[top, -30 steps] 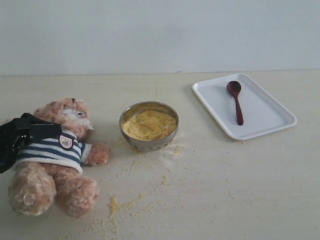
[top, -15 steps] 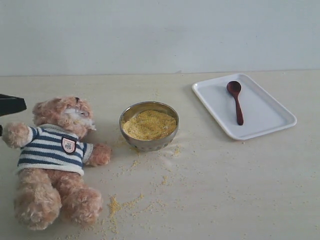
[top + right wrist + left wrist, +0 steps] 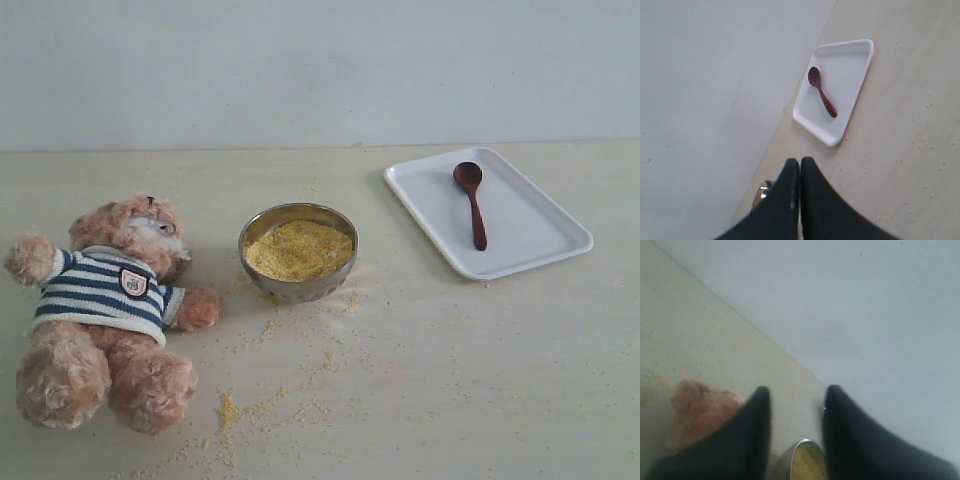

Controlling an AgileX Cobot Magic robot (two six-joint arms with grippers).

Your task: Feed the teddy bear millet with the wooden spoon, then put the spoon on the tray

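The teddy bear [image 3: 105, 310] lies on its back at the left of the table, striped shirt and badge up; a bit of its fur [image 3: 700, 412] shows in the left wrist view. Millet [image 3: 298, 248] fills the metal bowl [image 3: 298, 285] in the middle. The wooden spoon [image 3: 471, 200] lies on the white tray [image 3: 545, 240] at the right, also seen as spoon [image 3: 821, 92] on tray [image 3: 850, 90]. Neither arm appears in the exterior view. My left gripper [image 3: 795, 392] is partly open, closing and empty, high off the left edge of the exterior view. My right gripper [image 3: 800, 162] is shut on nothing.
Loose millet grains [image 3: 240, 410] are scattered on the table in front of the bowl and beside the bear's legs. A pale wall [image 3: 320, 70] rises behind the table. A sliver of the bowl [image 3: 761, 192] shows beside the right fingers.
The left arm, which lay over the bear's chest a second ago, has drawn back off the left edge of the exterior view. The bear shifted and settled. Spoon, tray and bowl stayed put.
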